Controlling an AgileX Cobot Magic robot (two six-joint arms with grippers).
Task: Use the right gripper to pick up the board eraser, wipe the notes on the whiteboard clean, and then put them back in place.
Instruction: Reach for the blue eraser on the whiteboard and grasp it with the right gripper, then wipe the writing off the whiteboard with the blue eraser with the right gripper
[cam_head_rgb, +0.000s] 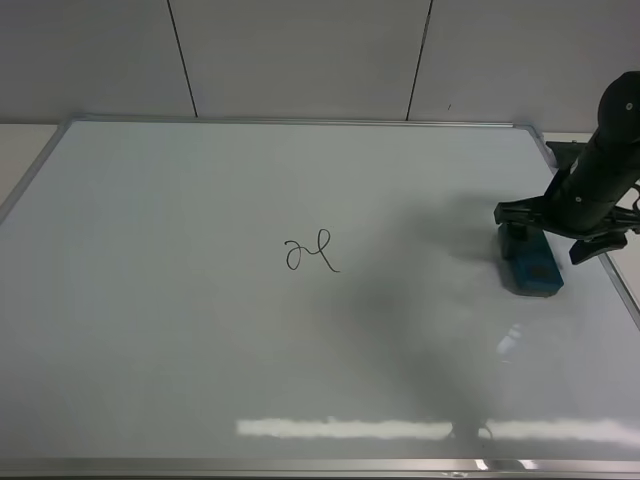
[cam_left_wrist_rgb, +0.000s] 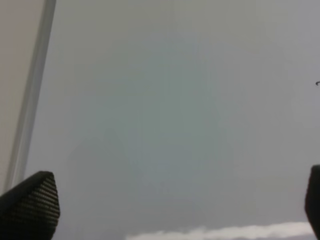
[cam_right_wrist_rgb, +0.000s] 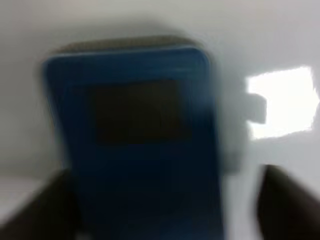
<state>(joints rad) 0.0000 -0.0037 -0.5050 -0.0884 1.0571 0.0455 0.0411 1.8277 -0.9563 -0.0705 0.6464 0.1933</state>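
Observation:
The teal-blue board eraser (cam_head_rgb: 535, 268) lies flat on the whiteboard (cam_head_rgb: 200, 320) near its right edge. My right gripper (cam_head_rgb: 537, 240) hangs directly over the eraser's far end. In the blurred right wrist view the eraser (cam_right_wrist_rgb: 135, 130) fills the space between the two dark fingers (cam_right_wrist_rgb: 287, 205); the jaws stand open, with a gap showing on one side. The notes (cam_head_rgb: 311, 254), a black cursive squiggle, sit near the board's middle, well left of the eraser. My left gripper (cam_left_wrist_rgb: 175, 210) is open and empty over bare board and is out of the high view.
The board's silver frame (cam_head_rgb: 300, 120) runs along the back, and its right rail (cam_head_rgb: 622, 290) passes just right of the eraser. The frame also shows in the left wrist view (cam_left_wrist_rgb: 30, 100). A panelled wall (cam_head_rgb: 300, 50) stands behind.

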